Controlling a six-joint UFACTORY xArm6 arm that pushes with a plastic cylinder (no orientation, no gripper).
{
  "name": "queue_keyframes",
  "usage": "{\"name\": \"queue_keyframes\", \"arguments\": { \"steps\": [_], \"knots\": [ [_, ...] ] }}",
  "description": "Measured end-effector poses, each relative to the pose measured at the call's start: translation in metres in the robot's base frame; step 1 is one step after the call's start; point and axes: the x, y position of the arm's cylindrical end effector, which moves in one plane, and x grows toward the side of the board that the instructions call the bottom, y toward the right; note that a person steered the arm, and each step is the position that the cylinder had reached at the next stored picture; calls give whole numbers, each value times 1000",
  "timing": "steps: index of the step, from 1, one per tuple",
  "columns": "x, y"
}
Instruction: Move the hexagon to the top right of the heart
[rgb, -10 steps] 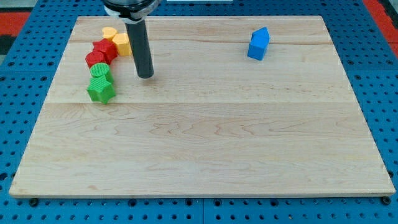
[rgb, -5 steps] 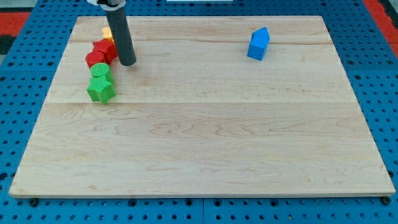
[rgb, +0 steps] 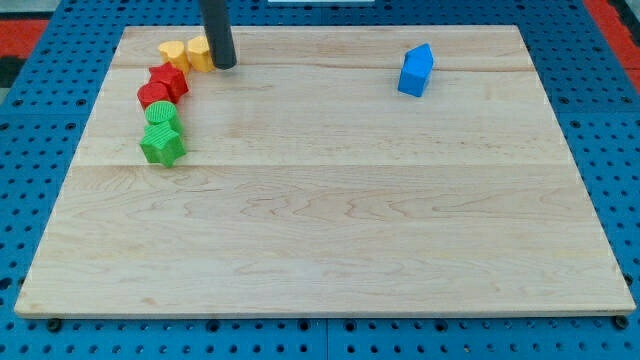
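The yellow hexagon (rgb: 198, 54) lies near the board's top left, just right of the yellow heart (rgb: 172, 50) and close against it. My tip (rgb: 224, 65) stands at the hexagon's right edge, touching it or nearly so, and the dark rod hides part of that edge.
A red star-like block (rgb: 168, 81) and a red round block (rgb: 152, 96) lie below the heart. Under them are a green cylinder (rgb: 160, 115) and a green star (rgb: 163, 146). A blue triangle and a blue cube, touching each other, sit at the top right of the wooden board (rgb: 330, 220).
My tip moved from right of the green and red blocks up to the view's top. The yellow hexagon shifted upward and now sits level with the heart, on its right.
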Motion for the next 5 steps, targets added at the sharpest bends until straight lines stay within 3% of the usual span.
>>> {"name": "queue_keyframes", "arguments": {
  "steps": [5],
  "knots": [
    [-66,-31]
  ]
}}
